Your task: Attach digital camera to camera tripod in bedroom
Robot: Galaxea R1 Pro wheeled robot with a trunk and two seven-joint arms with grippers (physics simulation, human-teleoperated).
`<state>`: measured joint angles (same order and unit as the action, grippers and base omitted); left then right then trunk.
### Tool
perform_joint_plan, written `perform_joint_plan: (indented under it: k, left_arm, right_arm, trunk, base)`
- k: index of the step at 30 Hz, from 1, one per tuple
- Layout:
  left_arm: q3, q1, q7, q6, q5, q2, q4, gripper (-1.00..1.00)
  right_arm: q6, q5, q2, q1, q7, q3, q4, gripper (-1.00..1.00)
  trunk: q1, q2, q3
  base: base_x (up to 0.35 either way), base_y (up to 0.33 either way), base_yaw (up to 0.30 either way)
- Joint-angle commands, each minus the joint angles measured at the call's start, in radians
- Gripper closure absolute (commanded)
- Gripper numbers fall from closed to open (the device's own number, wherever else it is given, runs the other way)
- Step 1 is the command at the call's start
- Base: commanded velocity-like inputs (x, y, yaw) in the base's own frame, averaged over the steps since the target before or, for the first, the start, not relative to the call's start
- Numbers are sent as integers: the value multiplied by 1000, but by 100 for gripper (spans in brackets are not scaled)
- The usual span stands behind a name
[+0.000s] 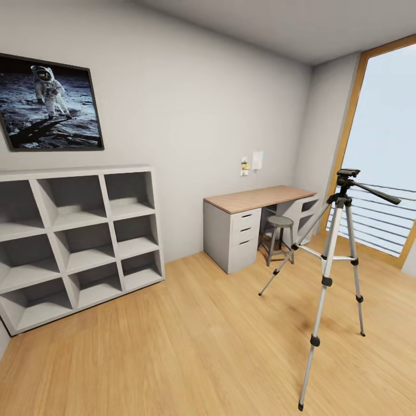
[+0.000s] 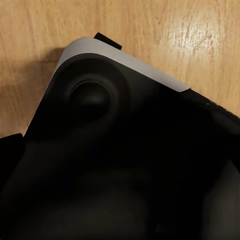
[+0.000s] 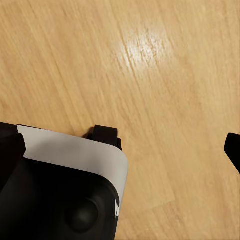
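From the head we see the tripod (image 1: 332,271) standing on the wood floor (image 1: 190,341) at four o'clock, the desk (image 1: 254,199) and stool (image 1: 279,222) behind it, shelves (image 1: 75,242) at nine. Both wrist views look down past the robot's dark base (image 2: 125,165) at floor; we cannot tell either hand's opening, nor its relation to the tripod.
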<state>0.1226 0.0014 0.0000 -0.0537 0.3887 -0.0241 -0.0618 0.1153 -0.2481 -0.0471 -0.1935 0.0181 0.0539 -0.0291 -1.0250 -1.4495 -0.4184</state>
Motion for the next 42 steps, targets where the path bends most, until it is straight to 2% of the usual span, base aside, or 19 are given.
perform_joint_plan:
  k: [1,16,20,23,24,28,29,31,35,36,42]
  left_arm:
    - [8,0,0,-2,-2,0,-1,-100]
    - [4,0,0,-2,-4,6,-11,-100]
    - [3,0,9,10,-6,33,-107,-100]
    - [4,0,18,34,-5,59,-211,-100]
    - [4,0,24,69,-5,80,-285,-100]
    - [6,-2,43,191,-4,125,-436,-100]
    - [6,-13,87,397,-3,157,-608,-100]
    - [6,-43,113,497,-2,163,-683,-100]
    - [6,-109,133,574,0,163,-740,-100]
    - [6,-150,137,595,1,159,-753,-100]
    - [5,-274,140,622,2,126,-767,-100]
  right_arm:
    - [6,-7,0,-1,2,6,-3,-100]
    - [-2,-5,1,-1,2,4,6,-100]
    - [-11,-1,0,2,-4,8,57,-100]
    - [-20,4,1,6,-16,11,141,-100]
    - [-33,8,2,7,-31,13,213,-100]
    - [-86,19,9,2,-73,15,360,-100]
    - [-185,39,16,-35,-116,16,481,-100]
    - [-244,58,18,-83,-127,16,510,-100]
    - [-293,88,21,-149,-134,17,520,-100]
    - [-306,103,21,-177,-136,17,520,-100]
    - [-326,146,22,-249,-138,17,520,-100]
  trunk:
    - [0,-1,-1]
    - [0,-1,-1]
    - [0,-1,-1]
    - [0,-1,-1]
    - [0,-1,-1]
    - [0,-1,-1]
    - [0,-1,-1]
    - [0,-1,-1]
    - [0,-1,-1]
    - [0,-1,-1]
    - [0,-1,-1]
  base:
    - [0,0,0]
    - [0,0,0]
    - [0,0,0]
    - [0,0,0]
    - [0,0,0]
    - [0,0,0]
    - [0,0,0]
    - [0,0,0]
    - [0,0,0]
    - [0,0,0]
    - [0,0,0]
